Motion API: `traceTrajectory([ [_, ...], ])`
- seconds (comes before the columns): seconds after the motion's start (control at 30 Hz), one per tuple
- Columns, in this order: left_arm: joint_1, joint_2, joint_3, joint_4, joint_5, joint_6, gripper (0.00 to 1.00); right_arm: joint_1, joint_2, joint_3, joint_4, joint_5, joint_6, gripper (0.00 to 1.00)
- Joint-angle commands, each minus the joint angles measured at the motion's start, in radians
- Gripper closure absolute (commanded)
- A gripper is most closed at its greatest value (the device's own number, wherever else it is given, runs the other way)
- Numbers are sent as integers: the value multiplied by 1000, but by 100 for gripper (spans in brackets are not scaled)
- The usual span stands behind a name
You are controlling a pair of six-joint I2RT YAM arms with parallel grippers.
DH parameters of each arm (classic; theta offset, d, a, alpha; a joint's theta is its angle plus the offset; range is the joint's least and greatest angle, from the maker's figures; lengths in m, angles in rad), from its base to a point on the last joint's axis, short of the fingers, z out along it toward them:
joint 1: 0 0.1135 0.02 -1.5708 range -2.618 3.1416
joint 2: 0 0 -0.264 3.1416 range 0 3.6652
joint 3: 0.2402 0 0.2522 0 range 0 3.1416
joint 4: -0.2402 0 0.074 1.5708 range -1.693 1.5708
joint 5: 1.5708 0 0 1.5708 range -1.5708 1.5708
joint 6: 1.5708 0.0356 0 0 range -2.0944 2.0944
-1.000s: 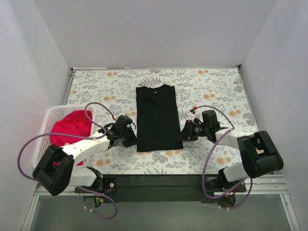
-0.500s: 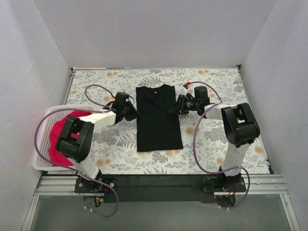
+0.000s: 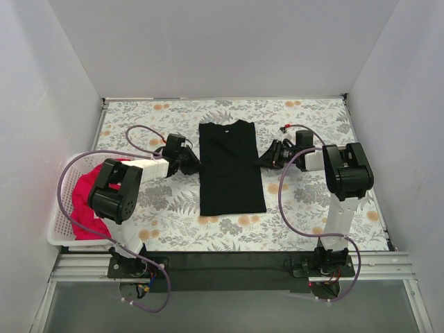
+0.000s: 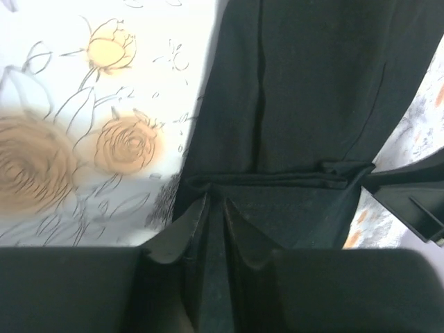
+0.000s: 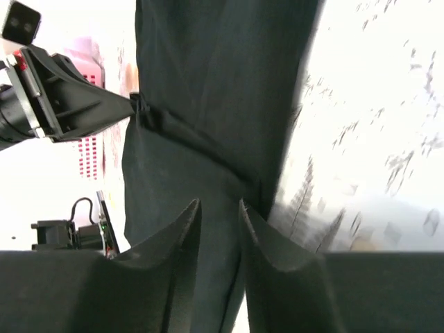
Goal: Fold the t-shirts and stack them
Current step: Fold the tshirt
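Black tee [image 3: 232, 166] lies flat on floral table [image 3: 312, 118], sleeves tucked in, collar at far end. My L pincer [image 3: 196, 165] is clenched on its left edge, and my R pincer [image 3: 264, 160] is open at the right edge opposite. Cloth ridges betw. them. Red-pink tee [image 3: 87, 201] sits bunched in white basket [image 3: 59, 232], near-left corner.

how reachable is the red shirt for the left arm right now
probably yes, once it lets go: the left hand looks pinched on the black shirt, but the red shirt lies exposed in the basket beside that arm
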Motion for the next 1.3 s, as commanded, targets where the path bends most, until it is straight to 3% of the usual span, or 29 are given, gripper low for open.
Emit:
traceTrajectory([
  [0.0, 3, -123, -1, -131, -96, 52, 82, -8, -126, -54, 9, 24, -14, 63],
  [0.1, 2, -247, 12, -229, -155, 92, 63, -3, -250, -123, -16, 47, -20, 54],
  [0.2, -9, -347, 30, -394, -236, 128, 41, 24, -360, -145, -225, 137, -131, 48],
  [0.23, -15, -373, 24, -460, -247, 139, 38, 38, -411, -143, -370, 183, -174, 46],
  [0.33, -56, -482, -20, -557, -274, 135, 29, 126, -512, -163, -581, 455, -267, 44],
  [0.43, -150, -554, -73, -635, -307, 81, 21, 244, -599, -209, -677, 627, -270, 41],
  [0.57, -340, -579, -111, -706, -319, -14, 18, 393, -680, -255, -786, 900, -232, 41],
  [0.67, -414, -582, -145, -738, -354, -88, 18, 431, -724, -292, -800, 904, -201, 43],
  [0.97, -461, -508, -156, -726, -408, -138, 30, 509, -697, -300, -798, 895, -150, 46],
  [1.27, -486, -452, -149, -714, -411, -149, 31, 575, -626, -312, -824, 1017, -132, 51],
])
